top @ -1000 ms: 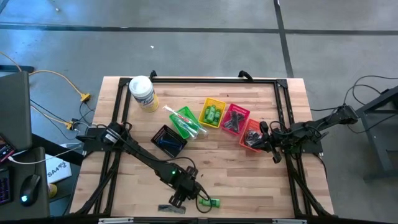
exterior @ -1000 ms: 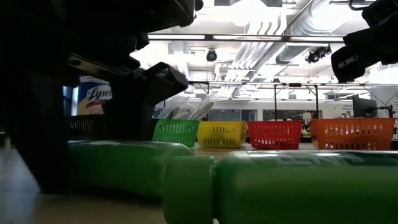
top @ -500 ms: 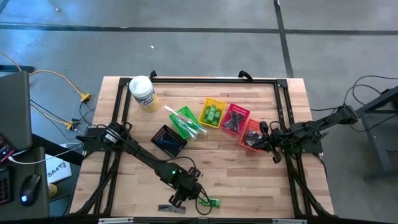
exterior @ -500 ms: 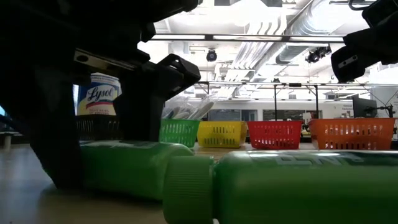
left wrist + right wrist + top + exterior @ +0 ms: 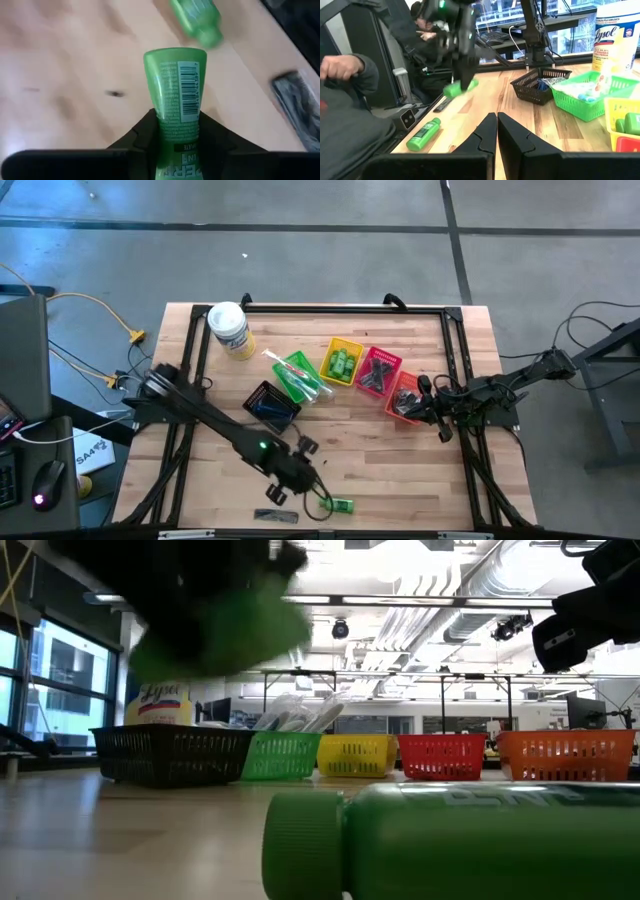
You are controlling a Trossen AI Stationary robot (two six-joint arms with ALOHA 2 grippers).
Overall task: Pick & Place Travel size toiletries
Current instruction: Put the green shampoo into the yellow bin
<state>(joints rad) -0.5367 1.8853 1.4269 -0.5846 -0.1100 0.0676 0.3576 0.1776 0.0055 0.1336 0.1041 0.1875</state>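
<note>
Left wrist view shows a green bottle point(image 5: 175, 90) pinched between the left gripper point(image 5: 176, 131) fingers, barcode facing up, lifted clear of the table point(image 5: 65, 100). Right wrist view shows it tilted in the air. A second bottle point(image 5: 341, 505) is seen lying near the table's front edge, a comb point(image 5: 274, 515) beside it. The right gripper point(image 5: 497, 131), jaws pressed together, is parked near the orange basket point(image 5: 403, 396).

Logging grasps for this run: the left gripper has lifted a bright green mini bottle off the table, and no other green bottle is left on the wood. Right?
Not quite. The left gripper does hold a bright green mini bottle clear of the table, but a second green bottle lies on the wooden tabletop near its front edge. The high view and the right wrist view both show it.
</note>
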